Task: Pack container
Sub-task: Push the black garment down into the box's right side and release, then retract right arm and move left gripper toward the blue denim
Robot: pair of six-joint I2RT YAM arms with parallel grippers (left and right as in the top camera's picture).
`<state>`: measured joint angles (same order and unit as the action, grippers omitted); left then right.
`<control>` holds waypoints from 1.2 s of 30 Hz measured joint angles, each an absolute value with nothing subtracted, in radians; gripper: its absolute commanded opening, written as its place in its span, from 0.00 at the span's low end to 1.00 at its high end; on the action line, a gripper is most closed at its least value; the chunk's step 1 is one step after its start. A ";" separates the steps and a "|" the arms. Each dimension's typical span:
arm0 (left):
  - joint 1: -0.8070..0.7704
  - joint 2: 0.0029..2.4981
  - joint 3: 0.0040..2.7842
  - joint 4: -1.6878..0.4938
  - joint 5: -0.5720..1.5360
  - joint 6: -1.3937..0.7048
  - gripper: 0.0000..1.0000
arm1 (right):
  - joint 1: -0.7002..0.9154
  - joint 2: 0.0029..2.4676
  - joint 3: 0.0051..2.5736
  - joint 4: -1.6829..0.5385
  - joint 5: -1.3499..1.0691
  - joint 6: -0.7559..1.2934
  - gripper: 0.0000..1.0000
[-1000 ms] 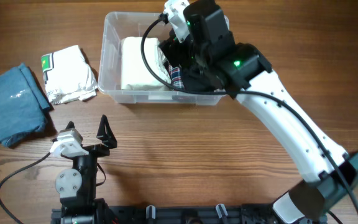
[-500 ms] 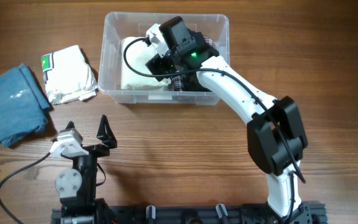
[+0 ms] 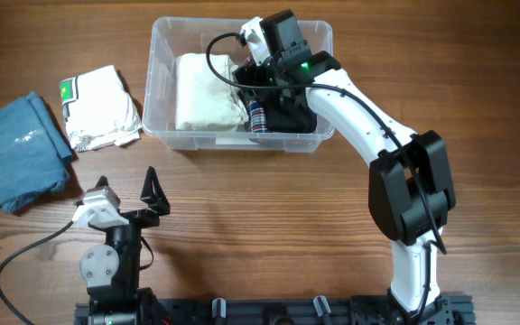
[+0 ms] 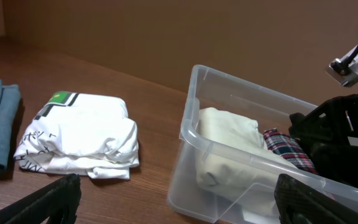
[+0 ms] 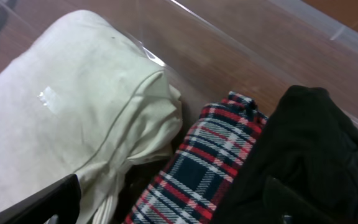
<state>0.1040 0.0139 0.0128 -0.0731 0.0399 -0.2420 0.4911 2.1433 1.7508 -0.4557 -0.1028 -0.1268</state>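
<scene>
The clear container (image 3: pixel 161 86) stands at the back of the table, also in the left wrist view (image 4: pixel 188 140). It holds a cream folded garment (image 3: pixel 204 93), a plaid garment (image 3: pixel 256 116) and a black garment (image 3: pixel 289 116). The right wrist view shows the cream (image 5: pixel 55 118), the plaid (image 5: pixel 210 162) and the black one (image 5: pixel 303 143). My right gripper (image 5: pixel 173 208) is open above the plaid garment, inside the container. My left gripper (image 3: pixel 126 191) is open and empty near the front edge. A white printed garment (image 3: pixel 99 106) and a blue one (image 3: pixel 18 149) lie left of the container.
The right arm (image 3: pixel 368 135) reaches from the front right across to the container. The left arm's base (image 3: pixel 106 262) sits at the front left. Bare wooden tabletop (image 3: pixel 260 217) lies between the container and the front edge.
The right arm has swung and its gripper has come down over the plaid and black garments in the container. The left arm has not moved.
</scene>
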 measured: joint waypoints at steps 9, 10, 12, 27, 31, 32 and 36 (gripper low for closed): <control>0.104 0.014 0.013 -0.073 0.040 -0.242 1.00 | 0.489 1.967 1.757 -0.532 -0.137 -0.044 1.00; 0.104 0.014 0.012 -0.073 0.040 -0.242 1.00 | 0.483 1.895 1.758 -0.545 -0.130 -0.022 1.00; 0.104 0.014 0.013 -0.073 0.040 -0.242 1.00 | 0.459 1.772 1.776 -0.574 -0.083 0.038 1.00; 0.104 0.014 0.013 -0.071 0.040 -0.242 1.00 | -0.132 1.621 1.753 -0.974 0.221 0.574 1.00; 0.104 0.014 0.015 -0.079 0.040 -0.254 1.00 | -0.134 1.622 1.748 -0.981 0.206 0.587 1.00; 0.104 0.014 0.023 -0.100 0.039 -0.262 1.00 | -0.134 1.622 1.748 -0.981 0.205 0.590 1.00; 0.104 0.097 0.212 -0.273 0.022 -0.284 1.00 | -0.134 1.622 1.746 -0.982 0.202 0.595 1.00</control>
